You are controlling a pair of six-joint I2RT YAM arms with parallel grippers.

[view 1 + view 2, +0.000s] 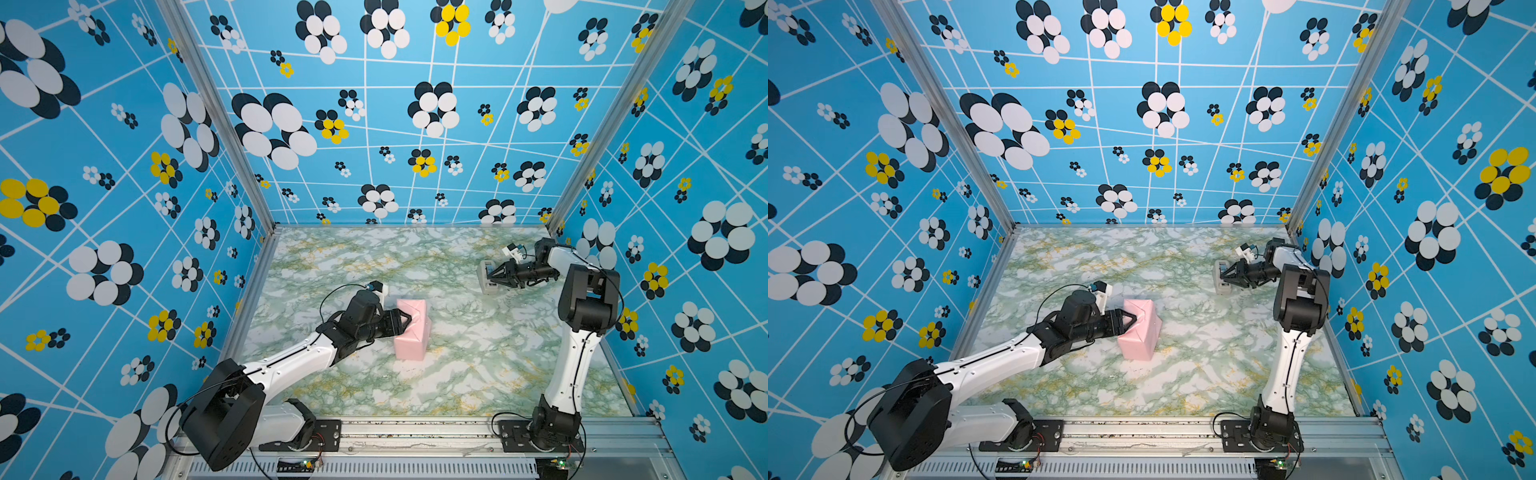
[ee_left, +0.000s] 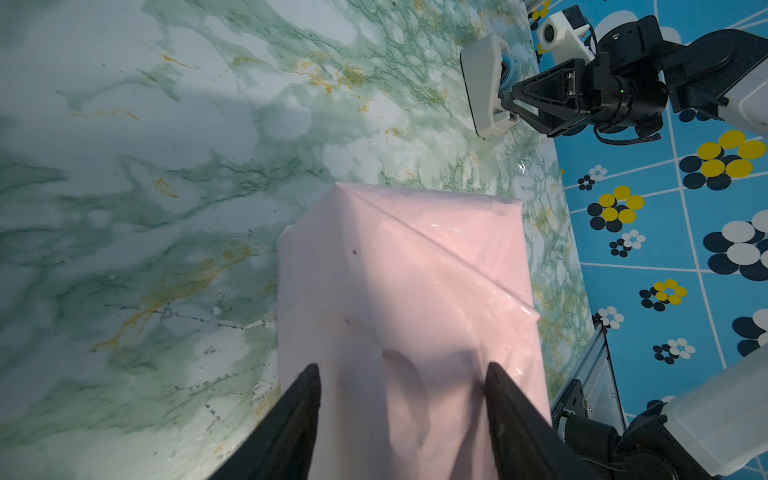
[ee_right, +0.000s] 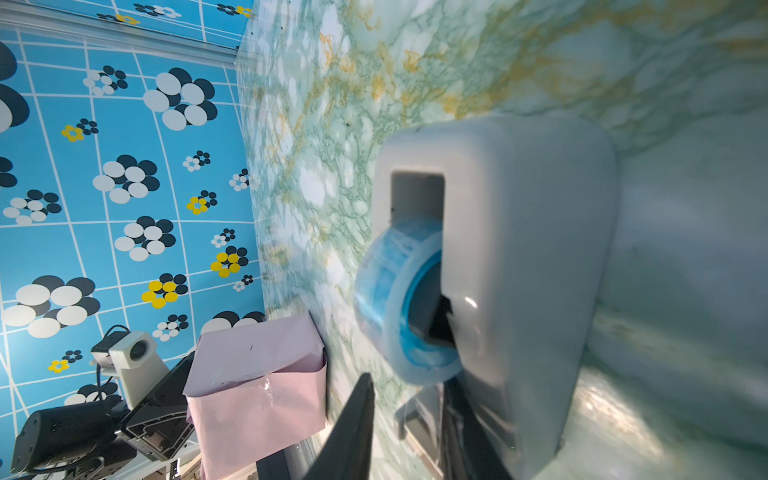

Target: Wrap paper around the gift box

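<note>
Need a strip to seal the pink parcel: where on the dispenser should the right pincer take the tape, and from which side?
Pinch the strip flatwise where it leaves the blue tape roll, coming from the dispenser's open front, where the right pincer is now. The housing shrouds the roll elsewhere; only there does it bulge out. The loose end itself is hard to see.

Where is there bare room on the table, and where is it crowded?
Free: the back strip of the table behind the paper, and the near stretch between the paper and the right arm. Crowded: the left gripper at the paper; the right gripper at the tape dispenser, far right.
</note>
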